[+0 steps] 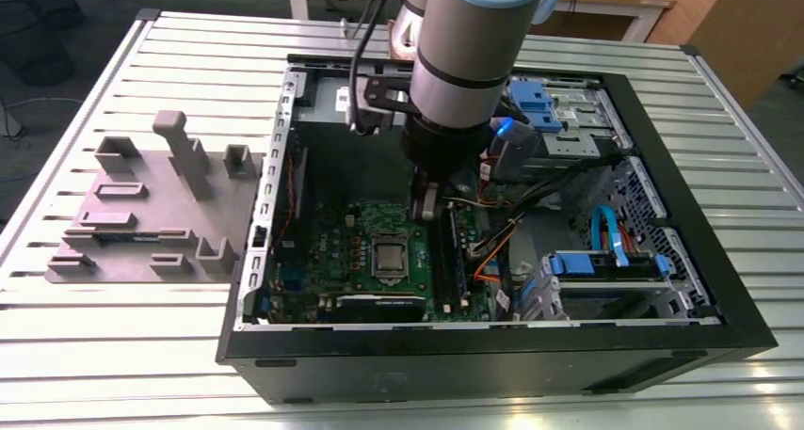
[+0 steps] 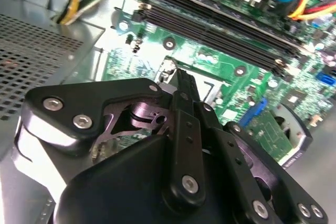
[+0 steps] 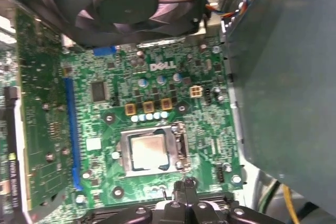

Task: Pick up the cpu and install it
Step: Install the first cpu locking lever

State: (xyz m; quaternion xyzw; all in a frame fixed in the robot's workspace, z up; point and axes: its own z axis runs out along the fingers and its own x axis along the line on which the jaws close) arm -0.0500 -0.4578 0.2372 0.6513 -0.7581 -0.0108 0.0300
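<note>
**CPU seated in its socket, gripper just above the board**

The arm's thick grey body hides much of the open black computer case [image 1: 703,341] in the exterior view, and the black gripper [image 1: 425,207] is only a thin dark sliver below it. In the second wrist view the gripper [image 2: 185,80] blocks most of the green motherboard [image 2: 220,66]; its fingers [image 2: 186,90] are pressed together and hold nothing.

The small square cpu with a shiny silver-grey metal top [image 3: 149,151] lies flat in its socket near the middle of the motherboard. It is free of the gripper [image 3: 185,185], which hangs just beside the socket's edge.

The case stands on a slatted metal tabletop [image 1: 164,345], beside a grey plastic fixture tray [image 1: 151,214].
</note>
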